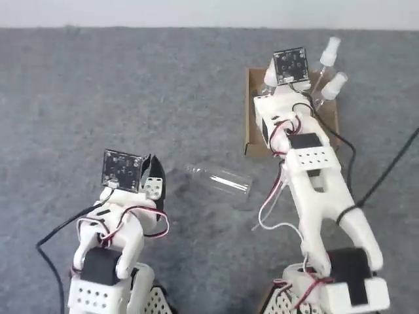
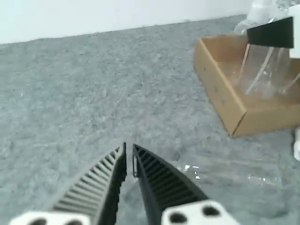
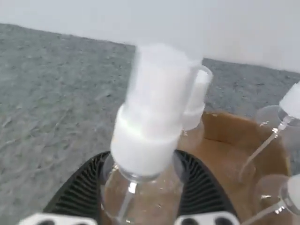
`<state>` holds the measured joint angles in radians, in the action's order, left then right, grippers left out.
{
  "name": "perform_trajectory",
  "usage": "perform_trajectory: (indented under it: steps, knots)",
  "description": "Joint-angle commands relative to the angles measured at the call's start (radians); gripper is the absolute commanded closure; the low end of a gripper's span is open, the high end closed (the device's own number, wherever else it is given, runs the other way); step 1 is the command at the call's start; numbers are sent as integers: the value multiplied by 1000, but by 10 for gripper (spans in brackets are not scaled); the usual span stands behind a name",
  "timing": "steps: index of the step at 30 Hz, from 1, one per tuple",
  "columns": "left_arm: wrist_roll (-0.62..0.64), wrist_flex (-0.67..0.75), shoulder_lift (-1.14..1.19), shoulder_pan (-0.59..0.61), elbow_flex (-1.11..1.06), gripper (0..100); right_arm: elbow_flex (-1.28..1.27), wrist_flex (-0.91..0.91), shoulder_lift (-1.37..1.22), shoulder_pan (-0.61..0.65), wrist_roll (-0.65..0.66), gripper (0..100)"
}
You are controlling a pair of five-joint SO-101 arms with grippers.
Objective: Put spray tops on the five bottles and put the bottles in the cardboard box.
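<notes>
Grey carpet [image 1: 98, 85] covers the table. The cardboard box [image 1: 249, 111] sits at the far right, under the right arm. 3 clear bottles with white tops stand inside: back bottle [image 3: 197, 115], edge bottle [image 3: 291, 101], corner bottle [image 3: 272, 190]. The right claw [image 3: 143, 185] is over the box, its black ribbed fingers [image 3: 82, 190] clamped on either side of the held bottle [image 3: 140, 204], upright, spray top [image 3: 152, 108] on. Cannot tell whether its base touches the box floor. From above, this claw is hidden under its own camera board. The left claw [image 2: 130, 154] hangs low over the carpet, jaws pinched to a thin slit, gripping nothing. The lying bottle [image 1: 219, 180] rests on its side between the arms, near the left claw, close to the box, its outline faint against the carpet.
</notes>
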<state>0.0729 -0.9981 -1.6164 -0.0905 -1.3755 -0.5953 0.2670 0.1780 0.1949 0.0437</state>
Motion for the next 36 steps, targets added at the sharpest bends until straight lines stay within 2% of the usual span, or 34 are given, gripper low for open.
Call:
perform_trajectory:
  steps: [1,7,19,36]
  knots:
    - [-11,34,-8,3,7,987,64,-94,-44,-38,-15,993]
    - [-11,34,-8,2,5,987,14,-226,-111,-51,-15,993]
    - [-9,34,-8,2,5,987,5,-361,-246,-50,-15,993]
    - [-6,34,-8,6,5,987,-2,-357,-263,-45,-6,991]
